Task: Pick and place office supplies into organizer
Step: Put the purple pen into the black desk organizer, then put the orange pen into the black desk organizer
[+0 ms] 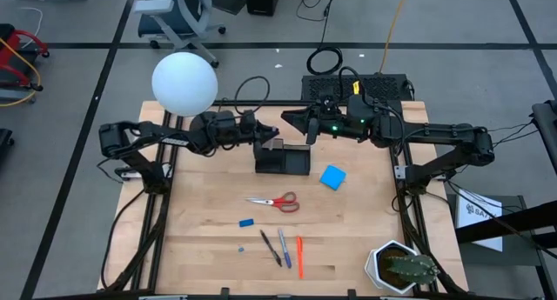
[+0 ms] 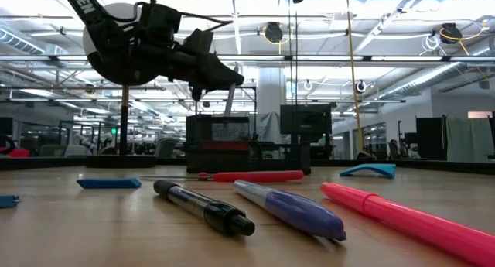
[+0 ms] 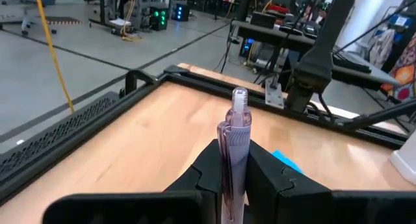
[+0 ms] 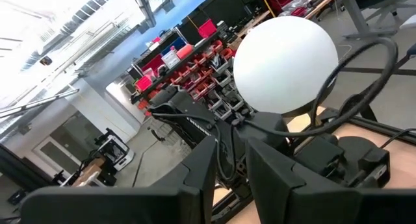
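Note:
My left gripper [image 1: 264,132] [image 3: 233,164] hovers over the black organizer [image 1: 281,158] [image 2: 232,145], shut on a greyish pen [image 3: 235,136] [image 2: 230,100]. My right gripper [image 1: 290,119] [image 4: 231,169] waits just beyond the organizer's far side with a narrow gap between its fingers, holding nothing. On the table lie the red-handled scissors [image 1: 274,201] [image 2: 255,176], the blue pad [image 1: 332,176] [image 2: 370,171], a blue eraser [image 1: 246,222] [image 2: 108,183], a tiny blue piece [image 1: 240,246], and black [image 1: 270,246] [image 2: 203,207], blue [image 1: 284,246] [image 2: 290,209] and orange [image 1: 299,256] [image 2: 410,217] pens. My left gripper pinches the greyish pen's barrel [image 3: 234,152] between its two fingers, with the pen crosswise to them. The pen's end [image 3: 239,97] sticks out above the fingertips. In the low view the pen slants down below the gripper, lifted clear of the table, its lower end [image 2: 227,114] at the organizer's top.
A lamp with a white globe [image 1: 184,83] stands at the far left corner behind my left arm. A potted cactus [image 1: 400,267] sits at the near right corner. Bare wood [image 1: 209,187] lies between the organizer and the loose supplies.

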Available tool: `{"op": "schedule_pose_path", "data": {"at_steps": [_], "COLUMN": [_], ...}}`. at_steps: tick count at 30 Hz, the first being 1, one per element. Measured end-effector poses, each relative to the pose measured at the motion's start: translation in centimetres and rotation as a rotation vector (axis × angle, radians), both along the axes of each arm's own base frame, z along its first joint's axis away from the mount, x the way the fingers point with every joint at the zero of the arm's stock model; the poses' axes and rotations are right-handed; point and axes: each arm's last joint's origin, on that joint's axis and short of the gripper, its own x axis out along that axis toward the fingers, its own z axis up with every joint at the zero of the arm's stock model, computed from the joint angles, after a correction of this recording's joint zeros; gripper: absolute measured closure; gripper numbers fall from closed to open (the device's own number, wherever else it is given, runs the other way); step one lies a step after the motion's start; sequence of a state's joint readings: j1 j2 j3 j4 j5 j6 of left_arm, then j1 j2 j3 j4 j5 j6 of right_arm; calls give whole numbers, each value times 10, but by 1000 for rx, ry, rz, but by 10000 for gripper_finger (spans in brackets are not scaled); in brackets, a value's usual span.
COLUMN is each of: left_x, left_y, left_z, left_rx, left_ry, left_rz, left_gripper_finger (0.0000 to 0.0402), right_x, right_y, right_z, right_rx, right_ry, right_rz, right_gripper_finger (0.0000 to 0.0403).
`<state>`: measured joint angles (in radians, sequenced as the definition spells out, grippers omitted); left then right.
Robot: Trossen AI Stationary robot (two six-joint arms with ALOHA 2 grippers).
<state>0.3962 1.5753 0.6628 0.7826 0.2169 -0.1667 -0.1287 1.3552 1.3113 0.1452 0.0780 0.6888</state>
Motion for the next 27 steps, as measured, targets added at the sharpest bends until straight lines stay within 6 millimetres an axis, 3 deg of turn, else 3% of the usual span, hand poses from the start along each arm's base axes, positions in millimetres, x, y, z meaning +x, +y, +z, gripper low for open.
{"op": "schedule_pose_path", "data": {"at_steps": [6, 13, 17, 27], "left_x": [1, 1, 1, 4], "left_y": [1, 0, -1, -13], "left_z": [-4, -5, -6, 1], "left_rx": [-21, -32, -77, -266], "left_ry": [11, 27, 21, -36], "left_rz": [26, 49, 37, -78], "left_gripper_finger": [357, 262, 232, 221], "right_x": [0, 0, 0, 0], "right_y": [0, 0, 0, 4], "right_z": [0, 0, 0, 0], "right_rx": [5, 5, 4, -30], "right_ry": [-1, -1, -1, 8], "right_rz": [0, 1, 1, 14], "right_gripper_finger": [328, 328, 328, 328]}}
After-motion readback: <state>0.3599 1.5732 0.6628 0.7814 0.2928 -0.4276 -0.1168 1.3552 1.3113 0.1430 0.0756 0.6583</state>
